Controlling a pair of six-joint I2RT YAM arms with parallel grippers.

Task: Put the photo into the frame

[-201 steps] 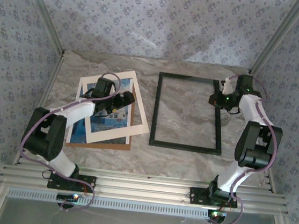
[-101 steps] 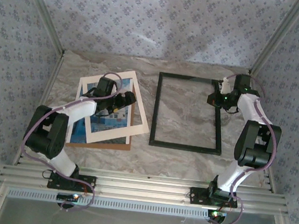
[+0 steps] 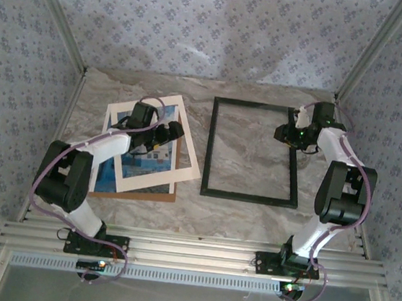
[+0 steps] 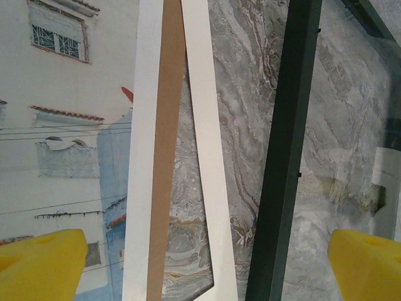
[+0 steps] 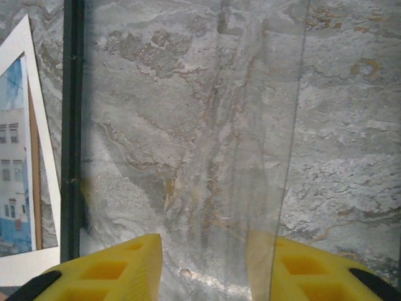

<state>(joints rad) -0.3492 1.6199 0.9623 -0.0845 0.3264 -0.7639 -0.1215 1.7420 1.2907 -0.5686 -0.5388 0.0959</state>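
Note:
The photo (image 3: 144, 161), blue-and-white buildings inside a wide cream border, lies tilted at the left of the table. My left gripper (image 3: 169, 134) hovers over its right side, jaws wide open, with nothing between the yellow fingertips (image 4: 39, 264). In the left wrist view the photo (image 4: 62, 138) is at left and the frame's black edge (image 4: 285, 157) at right. The thin black frame (image 3: 249, 197) lies flat mid-table. My right gripper (image 3: 285, 133) is over its right side. Its fingers (image 5: 119, 273) stand apart around the raised edge of a clear pane (image 5: 188, 125).
A plain brown backing board (image 3: 134, 194) lies under the photo and shows as a strip (image 4: 168, 157) in the left wrist view. Patterned walls close in the table on three sides. Bare marbled tabletop (image 3: 244, 221) lies in front of the frame.
The right gripper's jaws have gone from shut to apart, and it has shifted slightly left along the frame's right side. The left arm has barely moved.

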